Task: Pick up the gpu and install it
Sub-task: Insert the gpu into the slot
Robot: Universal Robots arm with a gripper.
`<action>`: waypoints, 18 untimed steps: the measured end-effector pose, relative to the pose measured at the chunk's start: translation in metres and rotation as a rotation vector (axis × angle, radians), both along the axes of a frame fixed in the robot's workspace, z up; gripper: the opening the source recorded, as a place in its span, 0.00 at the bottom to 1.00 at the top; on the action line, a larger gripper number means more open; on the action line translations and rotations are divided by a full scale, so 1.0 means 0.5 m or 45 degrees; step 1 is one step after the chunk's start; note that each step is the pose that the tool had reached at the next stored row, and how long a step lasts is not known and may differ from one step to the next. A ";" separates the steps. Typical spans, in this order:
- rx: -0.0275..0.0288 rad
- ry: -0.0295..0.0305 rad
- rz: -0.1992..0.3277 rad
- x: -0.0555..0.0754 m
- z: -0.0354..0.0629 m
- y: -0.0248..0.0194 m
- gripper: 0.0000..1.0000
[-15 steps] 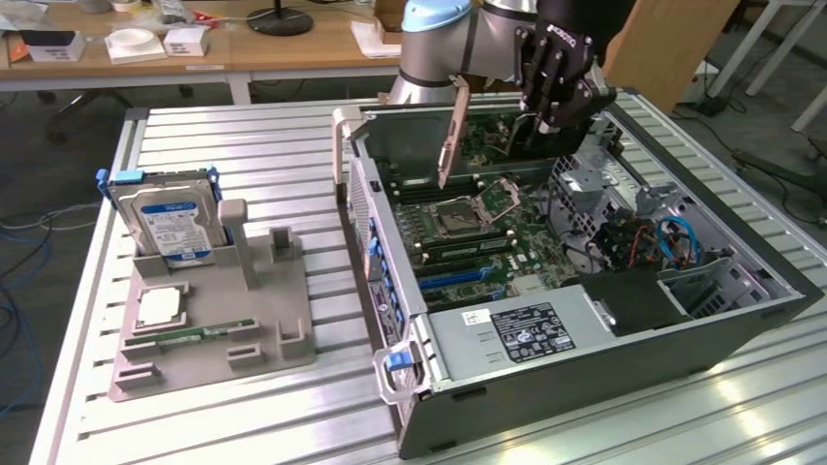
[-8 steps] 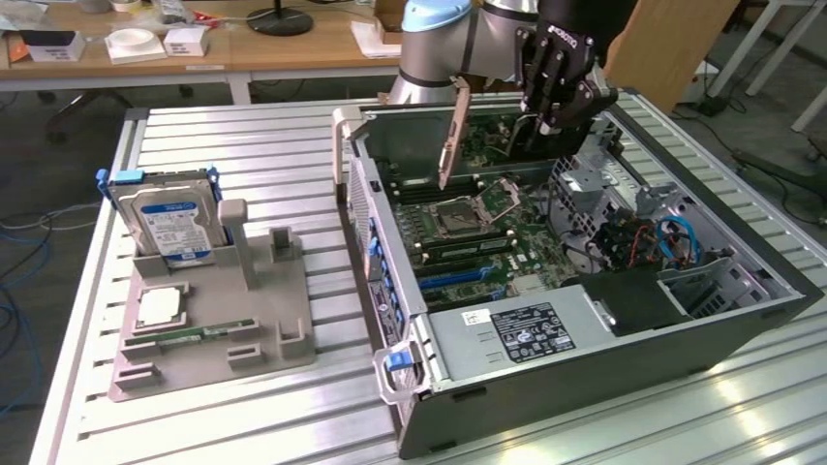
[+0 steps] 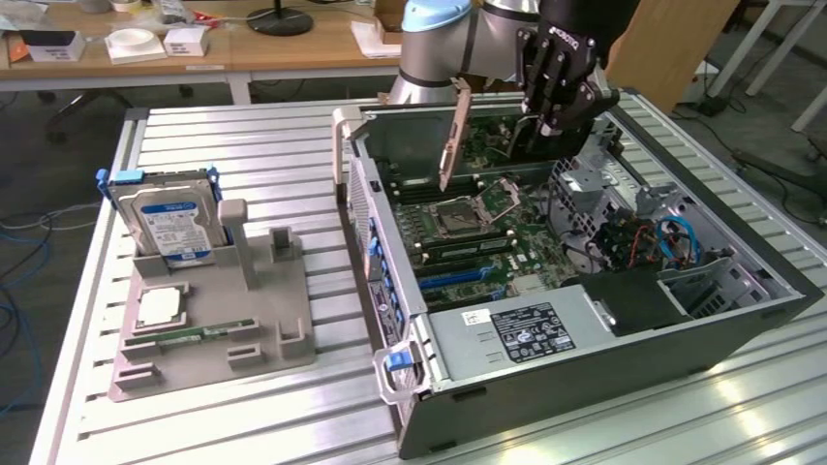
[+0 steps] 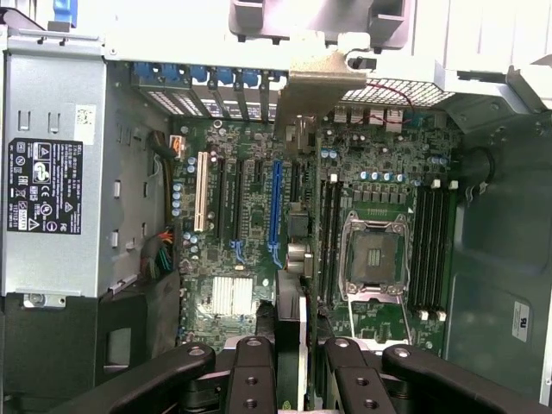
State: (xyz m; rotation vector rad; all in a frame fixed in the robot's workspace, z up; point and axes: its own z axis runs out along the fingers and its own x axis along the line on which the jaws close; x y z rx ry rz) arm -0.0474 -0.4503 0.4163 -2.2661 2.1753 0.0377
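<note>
My gripper (image 3: 553,118) hangs over the open computer case (image 3: 723,320) and is shut on the gpu (image 3: 517,143). The gpu is a dark card held on edge, upright above the motherboard (image 3: 517,228). Its silver end bracket (image 3: 454,136) points down towards the case's rear wall. In the wrist view the gpu (image 4: 299,332) shows edge-on between the black fingers (image 4: 252,371), and its bracket (image 4: 323,82) is still above the rear slot openings. The card's edge is well above the long blue slot (image 4: 276,207). It does not touch a slot.
A grey holder (image 3: 259,329) at the exterior view's left carries a hard drive (image 3: 166,218), a processor chip (image 3: 158,308) and a green memory stick (image 3: 197,334). Inside the case lie the power supply (image 3: 517,334), the processor socket (image 4: 375,254) and blue cables (image 3: 679,242). A wooden desk (image 3: 285,48) stands behind.
</note>
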 end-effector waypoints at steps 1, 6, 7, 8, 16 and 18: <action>-0.0001 0.0000 0.000 0.000 0.000 -0.0007 0.27; -0.0006 0.0001 0.000 0.000 0.000 -0.0042 0.27; -0.0009 0.0000 0.000 0.000 0.000 -0.0049 0.27; -0.0011 0.0000 0.000 0.000 0.000 -0.0057 0.27; -0.0036 0.0000 0.000 0.000 0.000 -0.0110 0.27; -0.0046 0.0000 0.000 0.000 0.000 -0.0122 0.27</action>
